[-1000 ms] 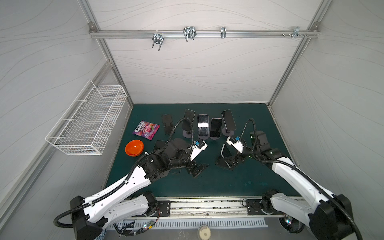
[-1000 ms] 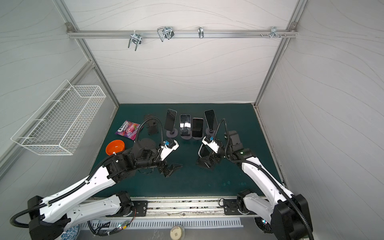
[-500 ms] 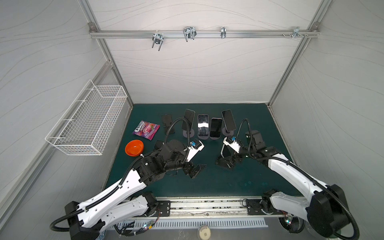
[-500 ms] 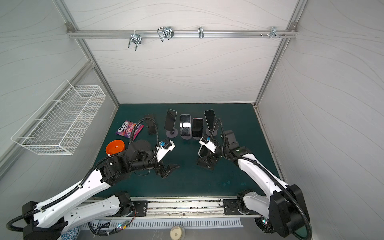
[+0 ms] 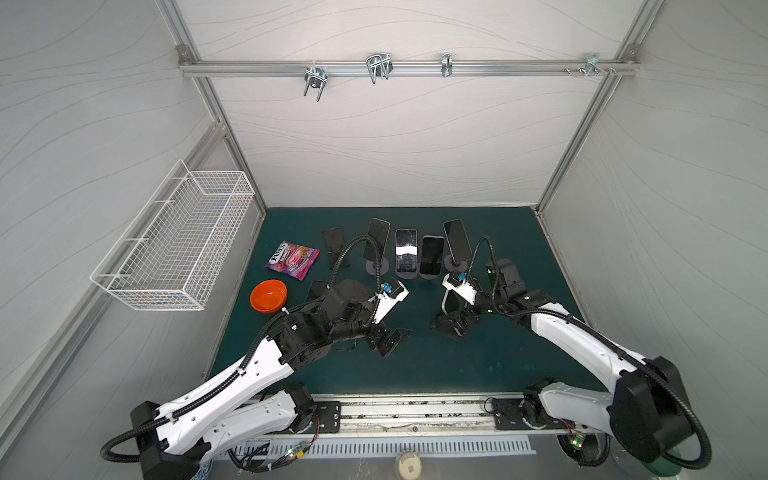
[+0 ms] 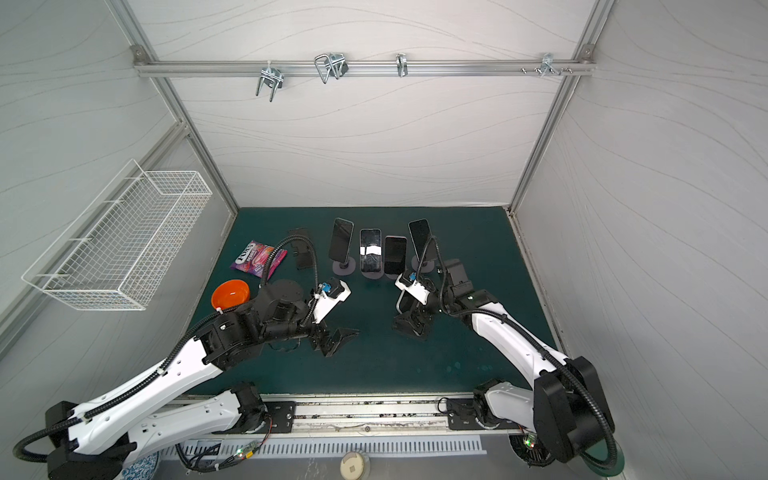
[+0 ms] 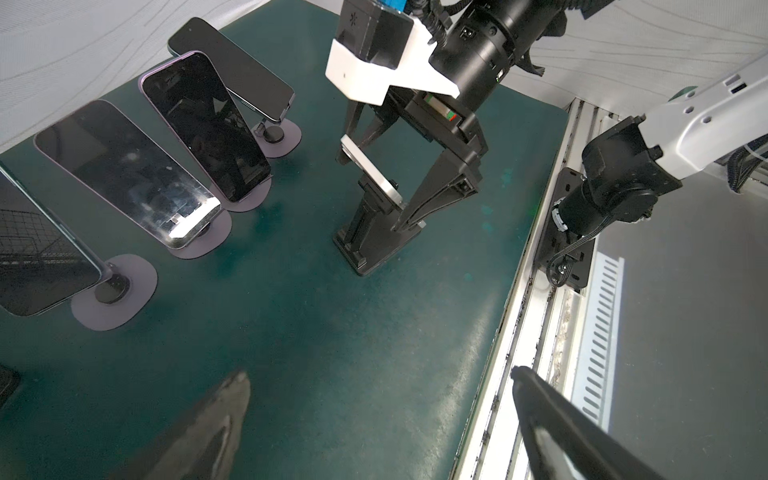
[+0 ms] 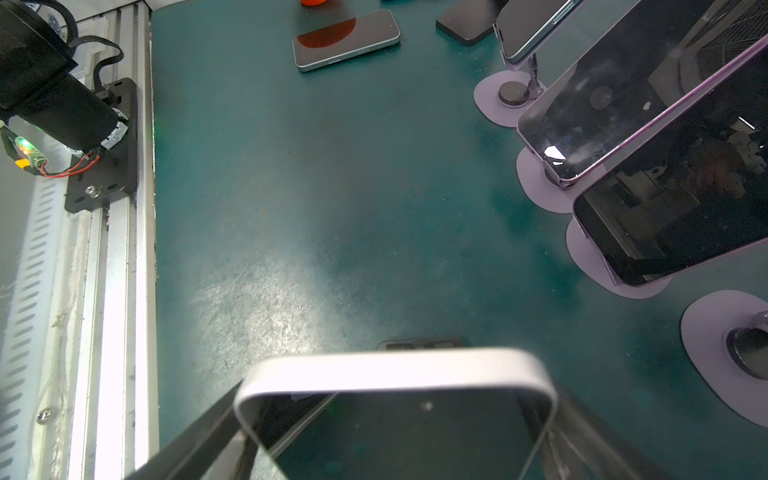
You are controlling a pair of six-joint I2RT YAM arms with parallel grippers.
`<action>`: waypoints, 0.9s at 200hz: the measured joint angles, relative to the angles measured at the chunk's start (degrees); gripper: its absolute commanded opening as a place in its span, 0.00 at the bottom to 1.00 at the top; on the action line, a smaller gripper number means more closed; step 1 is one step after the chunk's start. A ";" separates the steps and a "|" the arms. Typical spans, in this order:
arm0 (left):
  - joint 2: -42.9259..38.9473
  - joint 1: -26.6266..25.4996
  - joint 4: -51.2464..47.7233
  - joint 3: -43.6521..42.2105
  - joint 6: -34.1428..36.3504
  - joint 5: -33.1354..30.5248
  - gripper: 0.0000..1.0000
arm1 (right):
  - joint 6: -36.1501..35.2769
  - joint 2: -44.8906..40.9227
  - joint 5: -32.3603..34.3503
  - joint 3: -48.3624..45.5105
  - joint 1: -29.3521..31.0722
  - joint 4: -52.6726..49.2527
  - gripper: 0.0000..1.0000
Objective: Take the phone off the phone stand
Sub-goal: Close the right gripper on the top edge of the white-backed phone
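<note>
A white-edged phone (image 5: 448, 300) (image 8: 395, 415) leans on a black phone stand (image 5: 451, 328) (image 7: 365, 241) on the right part of the green mat. My right gripper (image 5: 453, 320) (image 7: 372, 191) (image 8: 397, 390) is open and straddles the phone. One finger stands along each long edge, very close to it. To the left of the stand, my left gripper (image 5: 390, 338) (image 7: 379, 374) hovers low over bare mat. It is open and holds nothing.
Several phones on purple stands (image 5: 406, 253) line the back of the mat. An empty black stand (image 5: 334, 245), a candy bag (image 5: 292, 259), an orange bowl (image 5: 269, 295) and a flat phone (image 8: 345, 39) lie at the left. A wire basket (image 5: 178, 245) hangs on the left wall.
The right arm's wrist has shifted slightly while its gripper stays at the phone on the stand. The left arm has moved a little to the left.
</note>
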 measured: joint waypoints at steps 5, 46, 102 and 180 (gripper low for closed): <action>0.09 0.00 -0.02 0.00 0.00 0.00 0.99 | -0.02 0.13 0.00 0.15 0.07 0.13 0.96; 0.24 0.00 0.00 0.00 -0.04 -0.02 0.99 | -0.37 0.33 0.00 0.42 0.22 0.33 0.92; 0.24 0.00 0.02 0.00 -0.07 -0.24 0.99 | -0.55 -0.04 -0.07 0.42 0.22 0.33 0.83; -1.01 0.00 0.09 -0.02 -1.36 -0.85 0.99 | -1.38 -0.61 -0.07 0.42 0.22 0.07 0.71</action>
